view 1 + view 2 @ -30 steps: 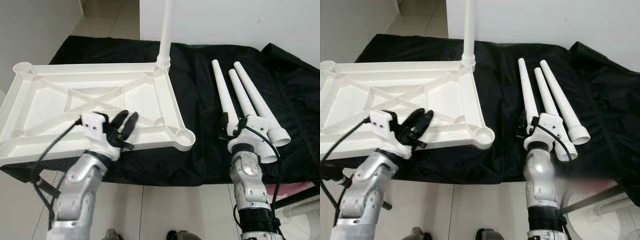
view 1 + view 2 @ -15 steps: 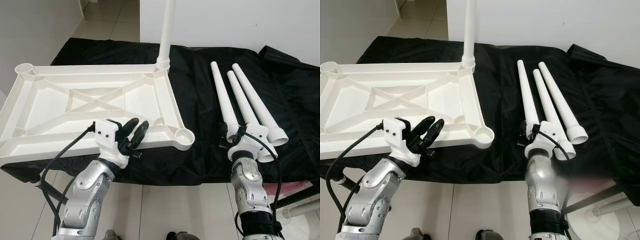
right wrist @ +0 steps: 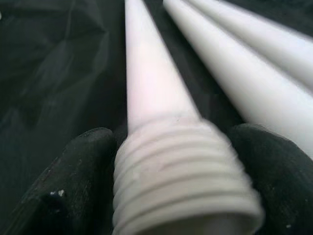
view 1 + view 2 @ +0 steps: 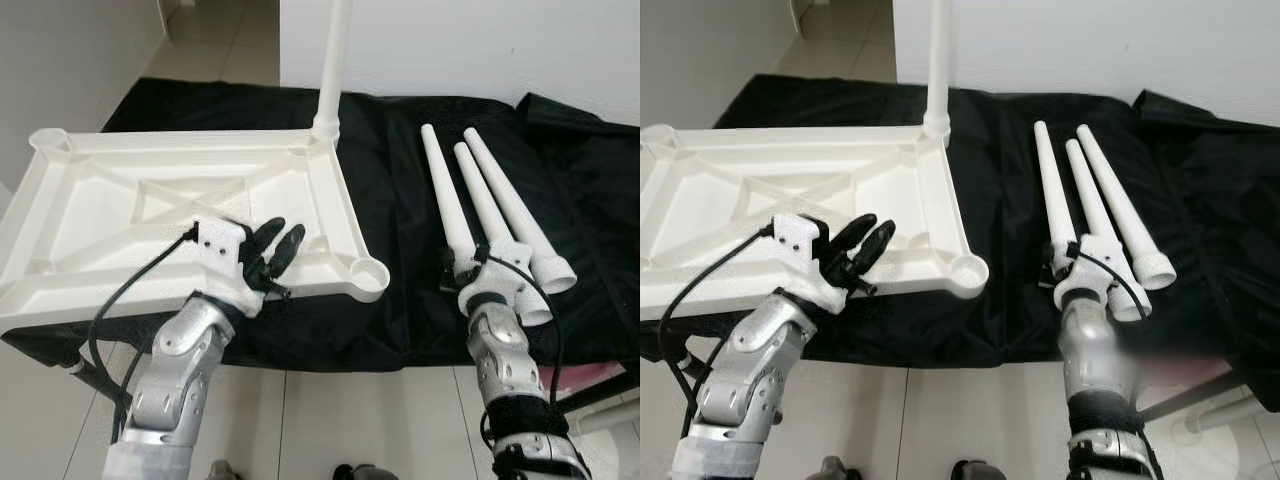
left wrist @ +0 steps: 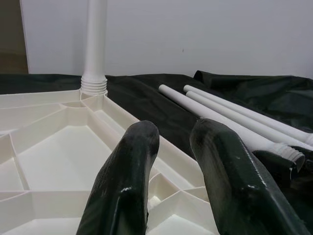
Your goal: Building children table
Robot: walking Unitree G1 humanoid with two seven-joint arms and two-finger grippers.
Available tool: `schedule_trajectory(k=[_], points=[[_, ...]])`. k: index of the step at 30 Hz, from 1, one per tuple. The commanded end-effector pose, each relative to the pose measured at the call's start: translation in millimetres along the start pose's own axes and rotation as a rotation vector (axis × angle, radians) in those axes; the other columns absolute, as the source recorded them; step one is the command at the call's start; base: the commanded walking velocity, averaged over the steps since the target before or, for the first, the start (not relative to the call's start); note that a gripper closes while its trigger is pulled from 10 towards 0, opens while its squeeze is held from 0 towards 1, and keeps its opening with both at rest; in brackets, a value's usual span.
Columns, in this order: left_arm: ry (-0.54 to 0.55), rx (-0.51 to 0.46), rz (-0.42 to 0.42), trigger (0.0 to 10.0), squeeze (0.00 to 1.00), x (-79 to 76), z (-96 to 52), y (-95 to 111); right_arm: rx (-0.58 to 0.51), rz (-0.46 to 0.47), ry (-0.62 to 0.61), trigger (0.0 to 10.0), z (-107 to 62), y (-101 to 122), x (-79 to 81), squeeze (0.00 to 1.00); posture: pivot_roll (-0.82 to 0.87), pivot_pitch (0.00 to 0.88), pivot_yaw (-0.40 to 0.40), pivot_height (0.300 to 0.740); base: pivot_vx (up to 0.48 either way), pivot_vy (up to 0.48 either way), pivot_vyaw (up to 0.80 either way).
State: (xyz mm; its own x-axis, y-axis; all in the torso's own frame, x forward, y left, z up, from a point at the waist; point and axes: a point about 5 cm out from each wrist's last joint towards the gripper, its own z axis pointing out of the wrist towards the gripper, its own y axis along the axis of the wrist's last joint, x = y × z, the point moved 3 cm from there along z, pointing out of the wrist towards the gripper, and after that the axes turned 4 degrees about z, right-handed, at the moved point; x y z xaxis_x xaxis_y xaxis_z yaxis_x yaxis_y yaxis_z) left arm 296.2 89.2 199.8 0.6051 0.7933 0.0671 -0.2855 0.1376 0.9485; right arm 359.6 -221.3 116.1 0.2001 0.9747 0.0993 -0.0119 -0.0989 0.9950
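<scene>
A white ribbed plastic tabletop (image 4: 120, 215) lies underside-up at 9 o'clock, one white leg (image 4: 334, 62) standing upright in its far corner socket at 12. Three loose tapered white legs (image 4: 490, 205) lie side by side at 3, threaded ends nearest.
</scene>
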Motion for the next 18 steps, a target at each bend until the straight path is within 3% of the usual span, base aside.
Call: schedule_trajectory(k=[1,3,7,18], points=[[0.01,0.018,0.014,10.0,0.0,0.6,0.0,-3.4,0.033,0.015,0.012,10.0,-0.2,-8.0,0.1,0.0,0.01,0.105,-0.023,0.74,0.0,0.0,0.0],[0.021,0.013,0.02,10.0,0.0,1.5,0.4,-2.1,0.062,0.022,0.077,10.0,2.0,-15.6,10.8,0.0,0.02,0.104,-0.026,0.74,0.0,0.0,0.0],[0.026,0.01,0.023,10.0,0.0,1.3,1.2,-1.8,0.055,0.005,0.104,10.0,3.8,-14.5,15.9,0.0,0.03,0.102,-0.029,0.74,0.0,0.0,0.0],[0.032,0.002,0.028,10.0,0.0,3.1,3.6,-0.9,0.049,-0.001,0.128,10.0,13.0,-10.8,20.7,0.0,0.03,0.098,-0.032,0.74,0.0,0.0,0.0]])
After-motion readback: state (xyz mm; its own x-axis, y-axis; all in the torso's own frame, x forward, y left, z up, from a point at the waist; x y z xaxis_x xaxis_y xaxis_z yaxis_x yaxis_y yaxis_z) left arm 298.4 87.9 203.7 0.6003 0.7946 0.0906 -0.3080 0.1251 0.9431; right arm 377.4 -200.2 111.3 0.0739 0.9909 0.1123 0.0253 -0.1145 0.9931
